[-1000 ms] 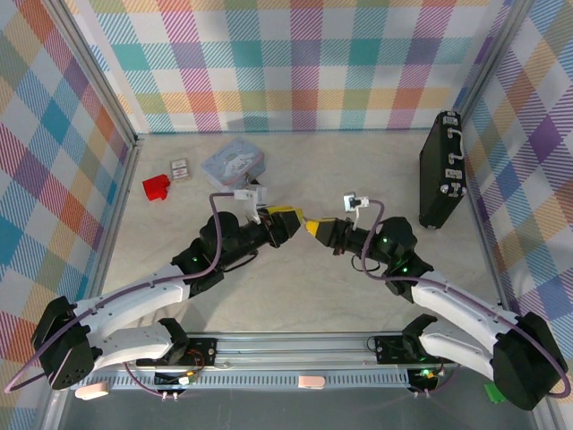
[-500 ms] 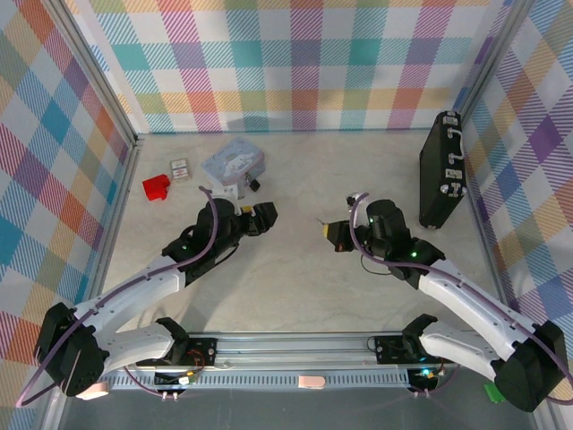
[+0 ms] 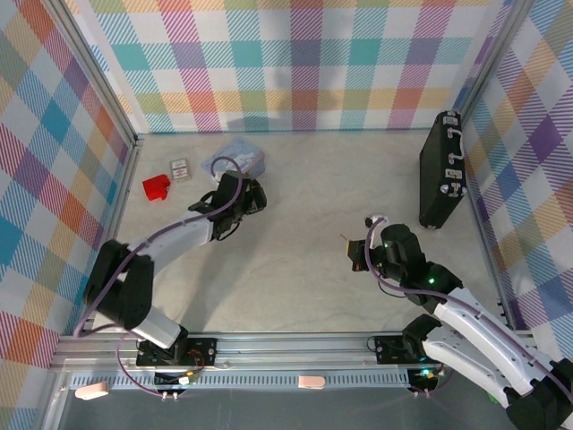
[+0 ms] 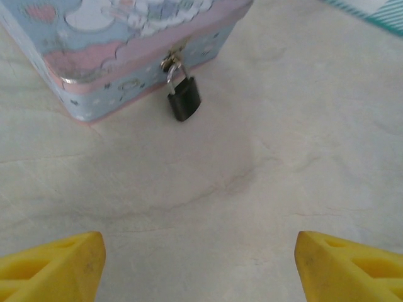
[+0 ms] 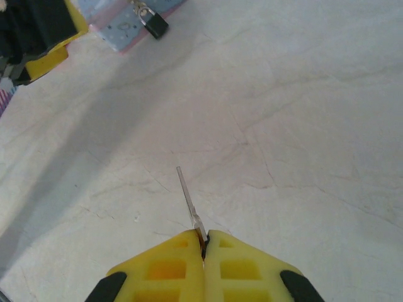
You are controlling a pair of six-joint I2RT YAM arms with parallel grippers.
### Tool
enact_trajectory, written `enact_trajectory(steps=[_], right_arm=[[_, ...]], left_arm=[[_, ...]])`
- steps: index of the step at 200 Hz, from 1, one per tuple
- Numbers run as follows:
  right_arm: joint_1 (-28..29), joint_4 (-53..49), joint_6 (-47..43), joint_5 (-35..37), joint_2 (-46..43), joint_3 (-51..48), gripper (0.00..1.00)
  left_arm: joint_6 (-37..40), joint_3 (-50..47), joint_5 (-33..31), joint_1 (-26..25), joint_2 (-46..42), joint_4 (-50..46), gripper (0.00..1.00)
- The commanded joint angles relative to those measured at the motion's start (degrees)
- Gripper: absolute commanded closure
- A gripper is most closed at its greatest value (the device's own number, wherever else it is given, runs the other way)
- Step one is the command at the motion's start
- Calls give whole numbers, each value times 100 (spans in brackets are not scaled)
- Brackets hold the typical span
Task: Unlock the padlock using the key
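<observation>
Right hand [image 5: 203, 242]: pressed together on the key [image 5: 188, 200]; I grip it by the head, and the blade juts forward above the tabletop [image 5: 302, 126].
Left hand [image 4: 198, 246]: spread wide and holding nothing, facing the padlock from near by.
Padlock [image 4: 185, 99]: hangs by its shackle from the latch of the pale blue tin [image 4: 113, 56], with its black body just beside the tin's front wall. The shackle looks seated, so I judge it locked.
Separation: in the top view my right hand [image 3: 356, 253] sits well apart from the tin [image 3: 235, 159], with bare tabletop between the key tip and the lock.
Done: the key is off the tabletop and firmly pinched, and my left hand is lined up on the lock.
Left to do: as I judge it, steady the padlock body with the left hand, carry the key across, find the keyway (which I cannot make out), then insert, turn and free the shackle.
Progress: roughly the first third, with no contact yet between key and lock.
</observation>
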Motion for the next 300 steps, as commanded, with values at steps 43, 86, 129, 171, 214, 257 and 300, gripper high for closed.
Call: enact_trajectory(steps=[43, 86, 129, 171, 214, 257, 300], right_arm=[[-25, 290, -185, -355, -1076, -789, 100], [-26, 389, -255, -446, -1821, -1138, 100], [-26, 618, -211, -654, -1860, -1341, 100], [-27, 837, -230, -729, -1521, -1338, 100], [-26, 859, -258, -678, -1524, -1356, 100], [-26, 868, -273, -650, -1527, -1369, 100], [-33, 890, -266, -648, -1491, -1381, 100]], left_arm=[[-819, 964, -631, 130, 1548, 712, 24], [-1081, 1479, -487, 302, 2375, 1049, 27], [-1404, 1514, -307, 520, 2909, 1818, 32], [-1338, 1892, -146, 623, 3226, 1783, 38], [-1356, 2105, -96, 733, 3409, 1685, 49], [-1333, 2181, 39, 774, 3477, 1725, 65], [-1305, 2042, 40, 773, 3335, 1659, 83]])
